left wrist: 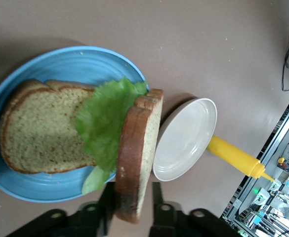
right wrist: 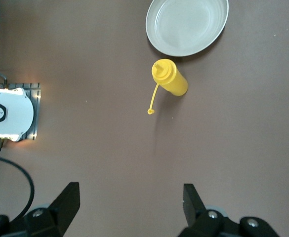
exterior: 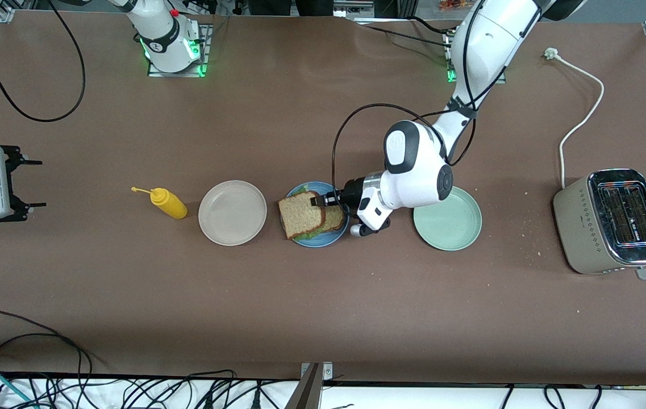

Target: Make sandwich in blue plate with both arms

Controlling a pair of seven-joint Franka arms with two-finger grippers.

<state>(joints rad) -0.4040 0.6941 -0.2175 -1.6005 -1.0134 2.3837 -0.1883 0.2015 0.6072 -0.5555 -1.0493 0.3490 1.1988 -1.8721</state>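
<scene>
The blue plate (exterior: 319, 243) (left wrist: 45, 185) sits mid-table. It holds a brown bread slice (exterior: 335, 219) (left wrist: 40, 133) with a ruffled green lettuce leaf (exterior: 313, 233) (left wrist: 107, 118) on it. A second bread slice (exterior: 300, 215) (left wrist: 137, 153) leans tilted over the lettuce. Its crust edge is between the fingers of my left gripper (exterior: 318, 200) (left wrist: 131, 192). The jaws are slightly open, with a gap showing at one finger (left wrist: 157, 195). My right gripper (exterior: 42, 183) (right wrist: 131, 190) waits wide open and empty above bare table at the right arm's end.
A beige plate (exterior: 232, 212) (left wrist: 184, 140) (right wrist: 187, 24) lies beside the blue plate, with a yellow squeeze bottle (exterior: 168, 203) (left wrist: 233, 154) (right wrist: 171, 78) next to it. A pale green plate (exterior: 447, 218) lies under the left wrist. A toaster (exterior: 612, 221) stands at the left arm's end.
</scene>
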